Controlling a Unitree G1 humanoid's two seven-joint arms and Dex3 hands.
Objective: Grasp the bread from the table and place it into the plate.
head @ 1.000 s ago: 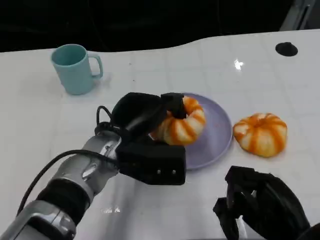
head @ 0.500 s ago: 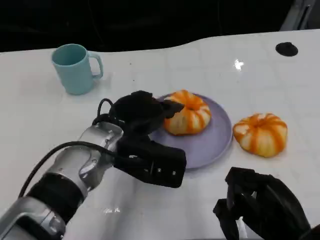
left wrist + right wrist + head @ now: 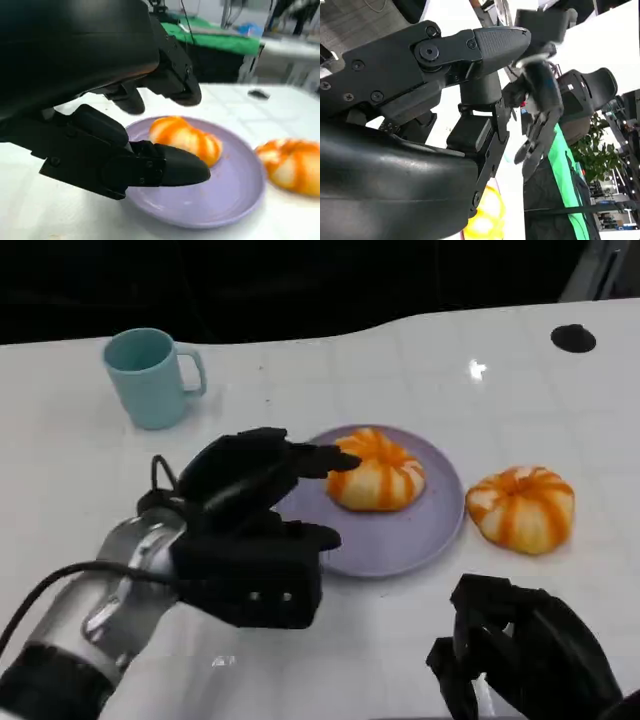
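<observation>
Bread [image 3: 378,471] lies on the purple plate [image 3: 420,540]; the left hand [image 3: 250,510], fingers spread and empty, hovers just beside it. Best to draw back level, clear of the rim. Right hand [image 3: 520,650] idles empty, fingers shut, above the tabletop [image 3: 300,370].

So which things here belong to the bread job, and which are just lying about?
Job:
- bread, on the plate
- purple plate
- second bread, on the table
- left hand, open by the plate

Lying about:
- teal mug
- black disc
</observation>
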